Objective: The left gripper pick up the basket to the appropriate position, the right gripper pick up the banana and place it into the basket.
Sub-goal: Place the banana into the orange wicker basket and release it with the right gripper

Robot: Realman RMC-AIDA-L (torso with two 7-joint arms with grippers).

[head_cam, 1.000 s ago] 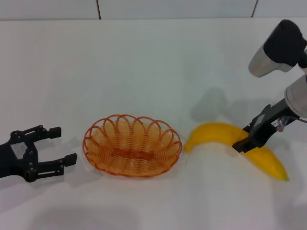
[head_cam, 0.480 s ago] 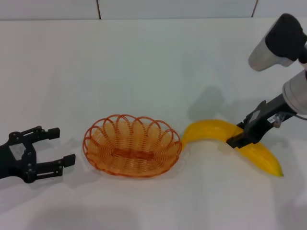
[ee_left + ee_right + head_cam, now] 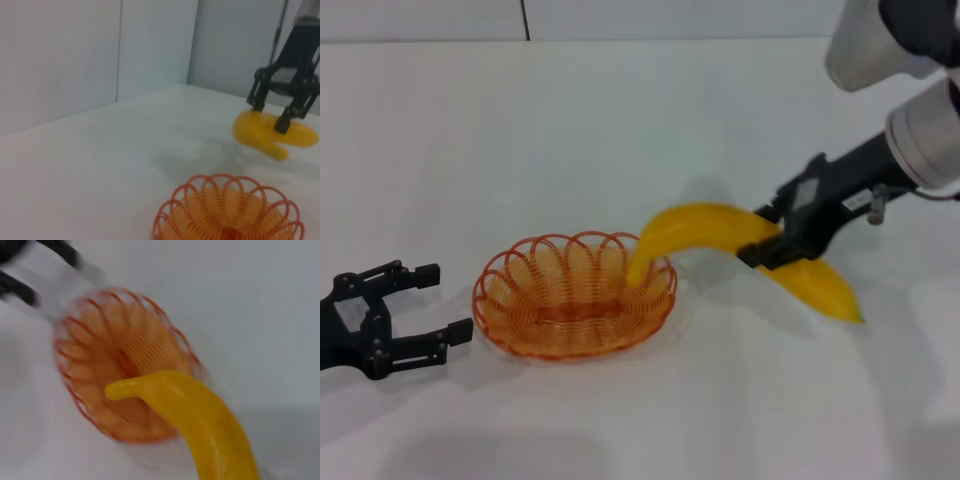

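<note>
The orange wire basket (image 3: 570,300) stands on the white table at centre left; it also shows in the left wrist view (image 3: 230,215) and the right wrist view (image 3: 100,345). My right gripper (image 3: 770,245) is shut on the yellow banana (image 3: 710,228) and holds it in the air. The banana's stem end hangs over the basket's right rim. The banana also shows in the left wrist view (image 3: 272,134) and the right wrist view (image 3: 200,415). My left gripper (image 3: 445,302) is open and empty, above the table just left of the basket, not touching it.
The white table (image 3: 620,120) stretches back to a pale wall. The right arm's grey body (image 3: 920,110) reaches in from the upper right.
My right gripper has lifted the banana off the table and carried it left, so its stem end now hangs over the basket. The basket sits slightly further left. The left gripper has barely moved.
</note>
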